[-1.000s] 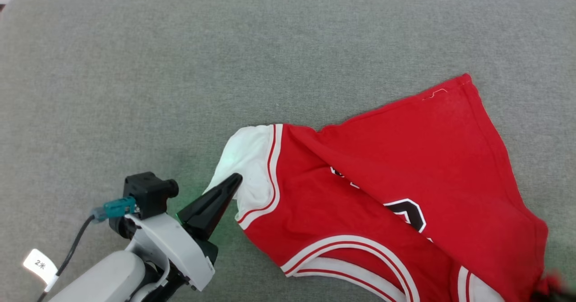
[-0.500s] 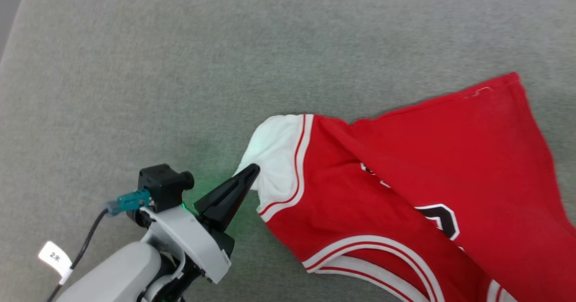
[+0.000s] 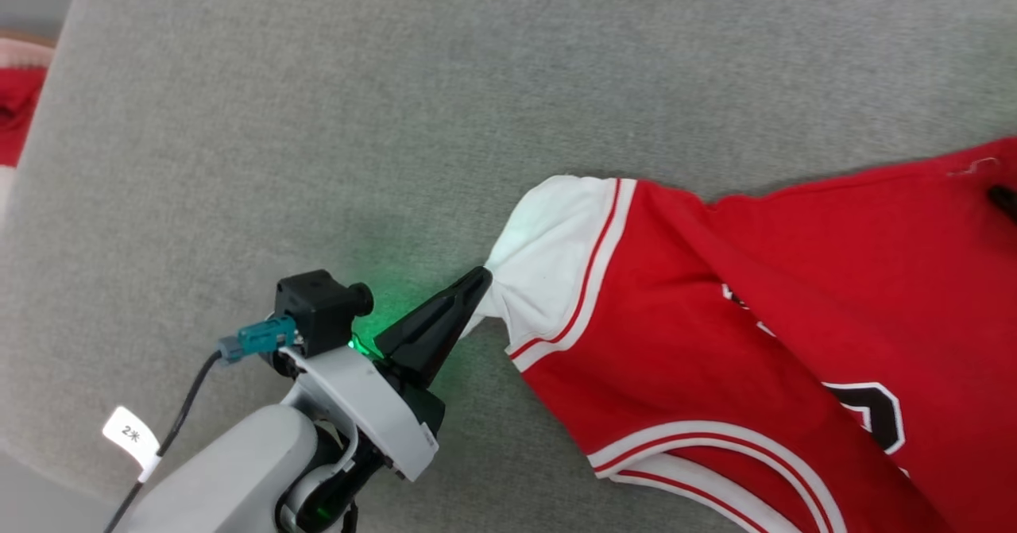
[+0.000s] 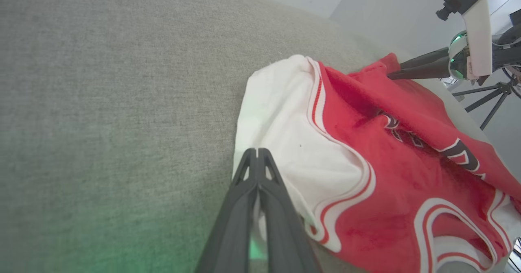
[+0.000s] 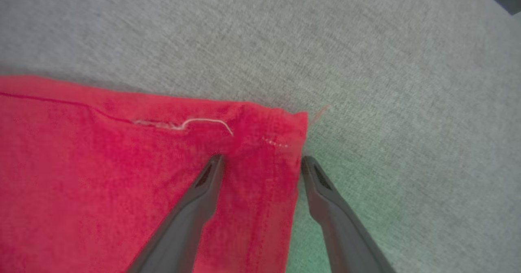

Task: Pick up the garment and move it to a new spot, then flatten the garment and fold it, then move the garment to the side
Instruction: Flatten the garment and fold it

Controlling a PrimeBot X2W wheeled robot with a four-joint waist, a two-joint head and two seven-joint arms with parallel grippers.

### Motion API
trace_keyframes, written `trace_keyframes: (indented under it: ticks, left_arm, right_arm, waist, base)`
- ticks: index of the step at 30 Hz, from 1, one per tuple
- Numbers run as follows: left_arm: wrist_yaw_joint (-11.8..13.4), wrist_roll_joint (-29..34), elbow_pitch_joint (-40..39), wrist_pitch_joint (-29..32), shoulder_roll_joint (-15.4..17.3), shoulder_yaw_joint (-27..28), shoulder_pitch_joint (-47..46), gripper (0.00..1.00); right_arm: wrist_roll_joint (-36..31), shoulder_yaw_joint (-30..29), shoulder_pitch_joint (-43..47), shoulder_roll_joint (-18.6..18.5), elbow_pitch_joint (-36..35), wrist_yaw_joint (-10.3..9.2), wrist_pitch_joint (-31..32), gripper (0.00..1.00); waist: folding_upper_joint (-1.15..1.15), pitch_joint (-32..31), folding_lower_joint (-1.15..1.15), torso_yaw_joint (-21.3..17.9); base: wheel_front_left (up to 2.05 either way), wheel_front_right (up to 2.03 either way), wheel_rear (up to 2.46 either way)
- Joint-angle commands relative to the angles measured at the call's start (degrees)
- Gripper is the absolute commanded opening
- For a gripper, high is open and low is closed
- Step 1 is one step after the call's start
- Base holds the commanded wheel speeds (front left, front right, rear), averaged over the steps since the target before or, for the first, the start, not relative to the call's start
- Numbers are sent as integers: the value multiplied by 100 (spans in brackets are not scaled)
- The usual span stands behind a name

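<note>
**A:** Head view first. The whole frame has slid since a second ago, and the edge of the grey fabric surface slid with it. We log that as camera motion, not cloth motion. The left end effector is as it was, fingers together and pinching the white sleeve edge of the garment. The garment lies on the surface to the right, partly out of frame.

**B:** And the other arm?

**A:** The right end effector shows as a dark tip at the frame edge, beside the far red hem corner. A second ago that corner lay free.

**B:** Left wrist view agrees. The left end effector is closed on white fabric. Across the garment, the right end effector stands over the red corner.

**A:** Right wrist view settles it. The right end effector has its fingers wide apart, straddling the hem corner near a loose white thread. One finger is over red cloth, the other over grey. Nothing is clamped. A second ago it was about half open.

**B:** Our reading: the right has just opened. A fresh grasp at this corner would let us stretch the garment between sleeve and hem. Flattening is not done, since a fold still crosses the chest.
</note>
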Motion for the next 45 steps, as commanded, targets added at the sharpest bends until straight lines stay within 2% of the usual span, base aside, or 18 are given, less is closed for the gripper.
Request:
trace_keyframes:
  ticks: [1,3,4,6,7,8,15,20,25,30,36,40,45]
  left_arm:
    - [-36,9,26,-33,-25,3,-98,0]
    - [-52,-5,66,-47,-42,2,-116,0]
    - [-60,-12,87,-48,-37,1,-118,0]
    - [-68,-23,115,-49,-35,-7,-123,0]
    - [-81,-25,124,-44,-32,-15,-130,0]
    - [-89,-36,133,-42,-32,-19,-139,0]
    - [-135,-107,212,-39,4,1,-219,0]
    - [-157,-78,275,22,113,119,-526,0]
    - [-192,-77,448,196,143,298,-1250,0]
    - [-216,-265,1019,414,-8,697,-2426,0]
    - [-184,-259,2367,398,-321,1238,-4287,0]
    - [-183,-169,3302,149,-475,1555,-5569,0]
    - [-174,2,4148,-306,-674,1824,-6908,0]
  right_arm:
    - [22,244,155,55,275,-7,16,100]
    - [95,385,210,46,413,-7,3,100]
    - [147,449,238,36,459,-7,-1,61]
    - [195,541,243,12,536,-7,-10,27]
    - [234,593,239,1,567,-7,-17,4]
    - [281,615,238,8,585,-6,-31,0]
    - [383,461,-24,120,680,-6,-560,0]
    - [533,-111,-356,386,892,-6,-1386,0]
    - [442,-798,-792,799,1295,-6,-2168,0]
    - [123,-1544,-1680,1238,1813,-6,-2825,0]
    - [-391,-2094,-3203,1706,2416,-8,-3391,0]
    - [-742,-2379,-4197,1939,2824,-9,-3784,0]
    - [-1024,-2693,-5185,2017,3228,-16,-4299,0]
  waist:
    - [0,76,0,84]
    - [0,60,0,73]
    - [0,47,0,63]
    - [0,16,0,37]
    - [0,-4,0,24]
    - [0,-29,0,7]
    - [0,-259,0,-90]
    - [0,-501,0,-195]
    - [0,-640,0,-377]
    - [0,-491,0,-602]
    - [0,-23,0,-952]
    - [0,236,0,-1129]
    - [0,401,0,-1222]
  base:
    - [0,0,0]
    - [0,0,0]
    - [0,0,0]
    - [0,0,0]
    - [0,0,0]
    - [0,0,0]
    - [0,0,0]
    - [0,0,0]
    - [0,0,0]
    - [0,0,0]
    - [0,0,0]
    - [0,0,0]
    - [0,0,0]
